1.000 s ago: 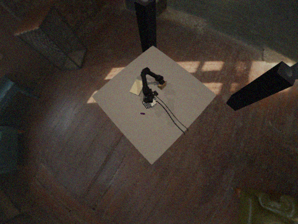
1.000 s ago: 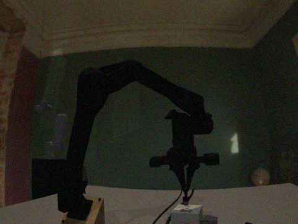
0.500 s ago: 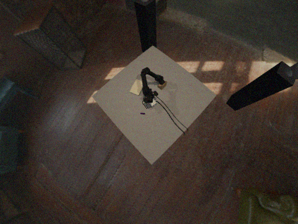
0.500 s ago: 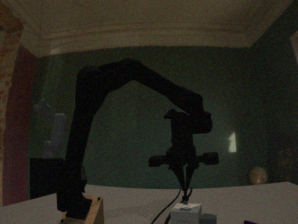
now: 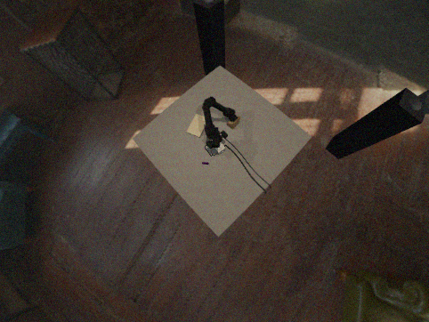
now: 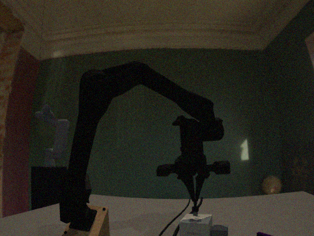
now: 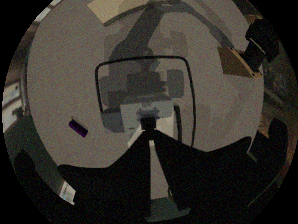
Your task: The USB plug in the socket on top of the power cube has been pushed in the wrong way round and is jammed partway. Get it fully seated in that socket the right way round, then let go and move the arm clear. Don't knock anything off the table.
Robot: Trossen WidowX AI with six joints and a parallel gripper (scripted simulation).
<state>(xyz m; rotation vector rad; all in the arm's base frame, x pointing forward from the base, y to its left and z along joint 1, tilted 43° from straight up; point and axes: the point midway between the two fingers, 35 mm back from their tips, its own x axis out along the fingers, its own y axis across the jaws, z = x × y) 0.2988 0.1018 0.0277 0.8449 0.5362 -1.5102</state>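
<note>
USB plug (image 6: 195,209) between claw (image 6: 195,203) tips

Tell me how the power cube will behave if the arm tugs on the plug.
The cube looks small and blocky, so it probably won't tip, but it may lift or slide if the jammed plug is pulled. The end effector is shut on the plug from straight above. The cables trailing across the table look floppy and likely give little restraint.
</note>
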